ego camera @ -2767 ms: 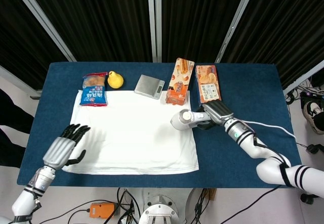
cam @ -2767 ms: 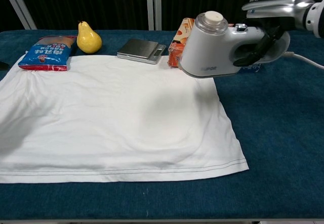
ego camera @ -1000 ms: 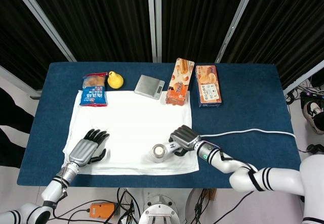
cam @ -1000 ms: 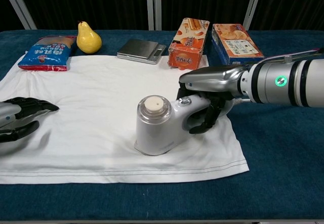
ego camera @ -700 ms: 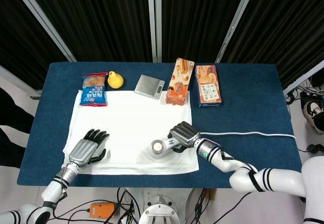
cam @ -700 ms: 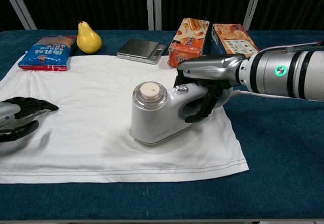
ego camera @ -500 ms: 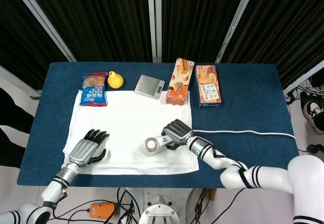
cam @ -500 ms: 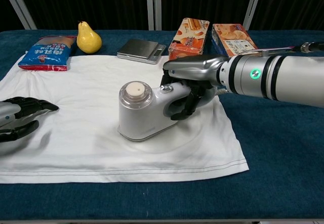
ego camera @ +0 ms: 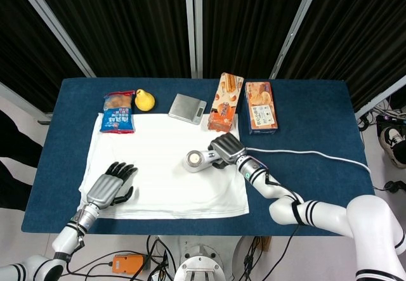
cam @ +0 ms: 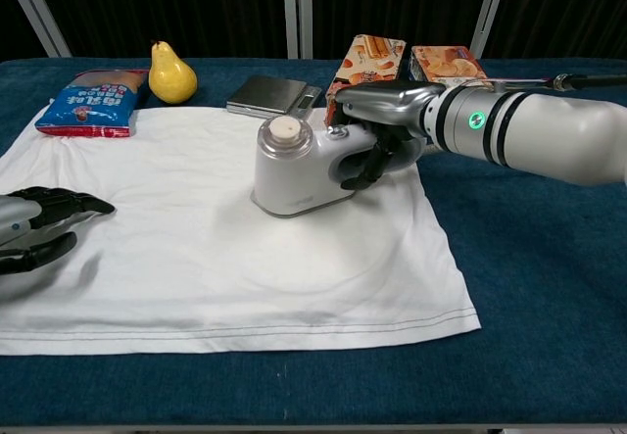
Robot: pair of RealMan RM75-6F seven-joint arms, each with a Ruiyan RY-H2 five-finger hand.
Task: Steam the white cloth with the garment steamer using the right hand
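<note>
Head view, steamer: garment steamer (ego camera: 195, 160) sits flat on the white cloth (ego camera: 158, 186), right of cloth centre, toward the 1 o'clock part.
Head view, right hand: right hand (ego camera: 227, 149) wraps the steamer handle from the 3 o'clock side, firm grip; cord (ego camera: 304, 153) trails off to 3 o'clock.
Head view, left hand: left hand (ego camera: 109, 189) rests palm-down on the cloth edge at 8 o'clock, fingers spread, holding nothing, pinning the cloth.
Head view, clutter: snack bag (ego camera: 118, 111), pear (ego camera: 144, 100), scale (ego camera: 188, 108) and two biscuit boxes (ego camera: 224, 102) line the 12 o'clock edge of the table (ego camera: 317, 116).
Chest view, steamer: steamer (cam: 294, 169) upright with base on the cloth (cam: 216, 258), right hand (cam: 387, 130) closed round the handle.
Chest view, left hand: left hand (cam: 39, 223) at 9 o'clock, flat, empty.
Change: half a second ago the steamer was nearer the 6 o'clock hem; it has slid toward 12 o'clock, close to the boxes. Left hand came down onto the cloth earlier, now still.
Meaning: looks like a stroke mid-pass, right half partly covered; left half not yet reached. Risk: bumping the orange box if the stroke runs on.
</note>
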